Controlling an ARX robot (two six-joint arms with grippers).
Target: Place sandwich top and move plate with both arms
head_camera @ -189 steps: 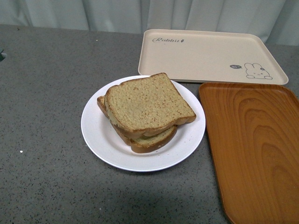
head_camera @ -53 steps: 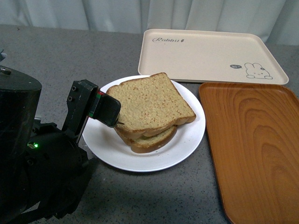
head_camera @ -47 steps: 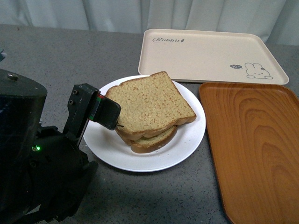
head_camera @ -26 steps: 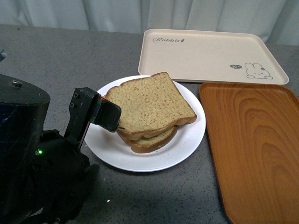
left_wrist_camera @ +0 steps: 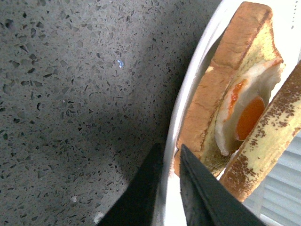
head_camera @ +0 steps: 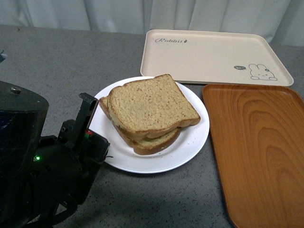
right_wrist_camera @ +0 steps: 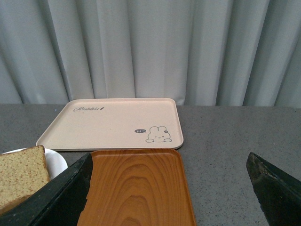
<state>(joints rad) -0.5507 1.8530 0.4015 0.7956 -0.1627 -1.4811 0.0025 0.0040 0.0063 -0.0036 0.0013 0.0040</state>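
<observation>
- Down from the sandwich top (head_camera: 152, 104) half a second ago, your left fingers (left_wrist_camera: 146, 188) now straddle the left rim of the plate (head_camera: 190, 142); whether they pinch it you cannot tell
- that top lies skewed on the egg slice (left_wrist_camera: 211, 84), mid-plate; a one-sided lift could tilt the plate and slide it off
- your right fingers (right_wrist_camera: 61, 197) hang spread wide, empty, apart from the plate; move before they grip and it may twist toward the wood-grain tray (right_wrist_camera: 136, 188)
</observation>
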